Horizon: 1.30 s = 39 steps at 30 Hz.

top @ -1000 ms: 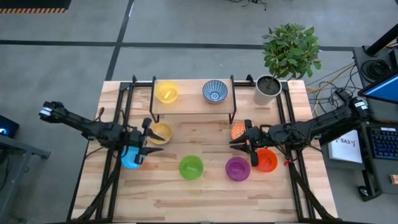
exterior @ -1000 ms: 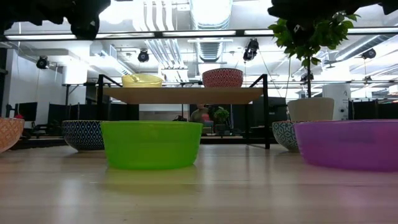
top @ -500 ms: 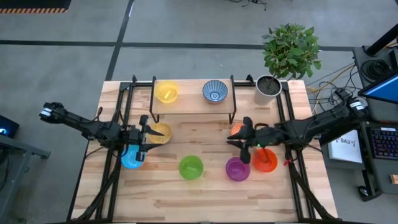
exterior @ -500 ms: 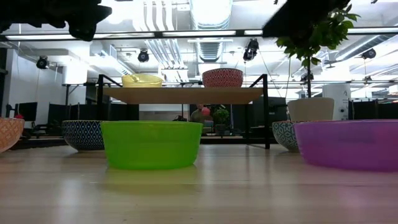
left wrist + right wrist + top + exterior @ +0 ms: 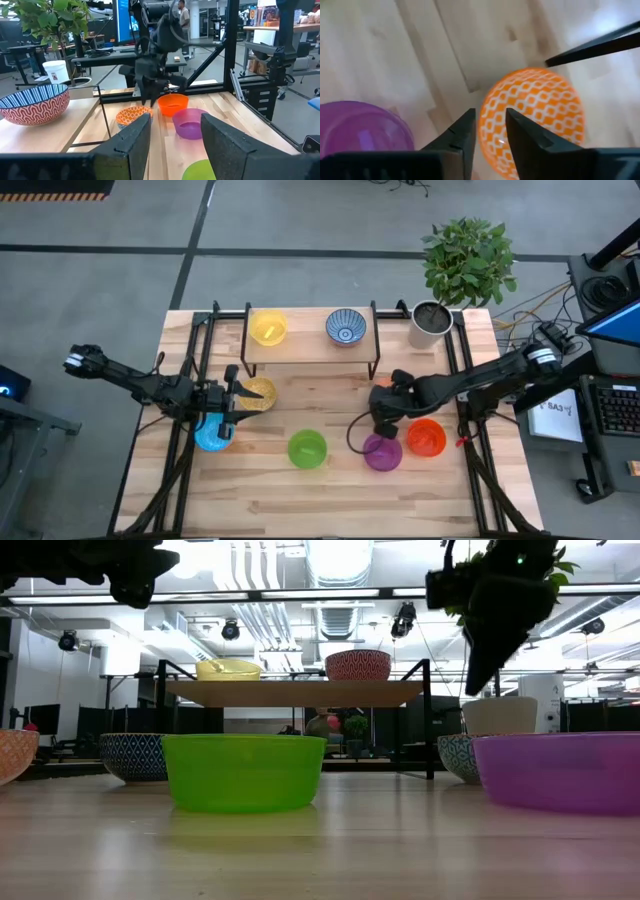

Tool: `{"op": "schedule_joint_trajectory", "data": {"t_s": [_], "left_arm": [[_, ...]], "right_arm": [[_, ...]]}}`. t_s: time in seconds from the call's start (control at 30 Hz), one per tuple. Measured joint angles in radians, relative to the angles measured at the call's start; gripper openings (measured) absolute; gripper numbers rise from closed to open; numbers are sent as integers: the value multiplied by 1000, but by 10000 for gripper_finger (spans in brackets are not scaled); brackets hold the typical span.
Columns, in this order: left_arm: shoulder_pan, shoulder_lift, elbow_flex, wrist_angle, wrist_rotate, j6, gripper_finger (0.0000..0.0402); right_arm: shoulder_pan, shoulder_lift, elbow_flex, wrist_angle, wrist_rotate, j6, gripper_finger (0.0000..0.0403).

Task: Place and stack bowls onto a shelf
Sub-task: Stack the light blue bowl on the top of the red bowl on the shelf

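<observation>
I have the right gripper (image 5: 383,408) tipped down over the orange patterned bowl (image 5: 532,120) at about three o'clock on the table (image 5: 330,500), just in front of the shelf (image 5: 305,348), its fingers narrowly parted astride the near rim; I'd sink one finger inside and one outside before pinching, keeping clear of the purple bowl (image 5: 382,452) at five o'clock. The left gripper (image 5: 232,397) hangs part-open at nine o'clock by the speckled bowl (image 5: 258,393). Pale wood planks, an open office behind.

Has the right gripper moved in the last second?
Yes. In the high view the right gripper has swung toward the shelf side and tipped down over the orange patterned bowl.
</observation>
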<state>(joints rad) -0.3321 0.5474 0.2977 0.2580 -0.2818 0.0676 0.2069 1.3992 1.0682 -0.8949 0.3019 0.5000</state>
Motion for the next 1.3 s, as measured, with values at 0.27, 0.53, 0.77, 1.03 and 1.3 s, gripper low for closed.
{"op": "schedule_joint_trajectory", "data": {"t_s": [0.27, 0.53, 0.77, 1.03, 1.3], "left_arm": [[0, 1, 0, -8, 0, 1, 157], [0, 1, 0, -14, 0, 1, 157], [0, -1, 0, -13, 0, 1, 157], [0, -1, 0, -12, 0, 2, 157], [0, -1, 0, -11, 0, 18, 157]], "right_arm": [[-6, 98, -29, 18, 13, -30, 158], [-18, 140, -61, 88, 7, -29, 153], [-49, 188, -64, 149, 12, -30, 151], [-74, 277, -65, 168, 12, -25, 146], [-74, 289, -64, 164, 21, -11, 64]]}}
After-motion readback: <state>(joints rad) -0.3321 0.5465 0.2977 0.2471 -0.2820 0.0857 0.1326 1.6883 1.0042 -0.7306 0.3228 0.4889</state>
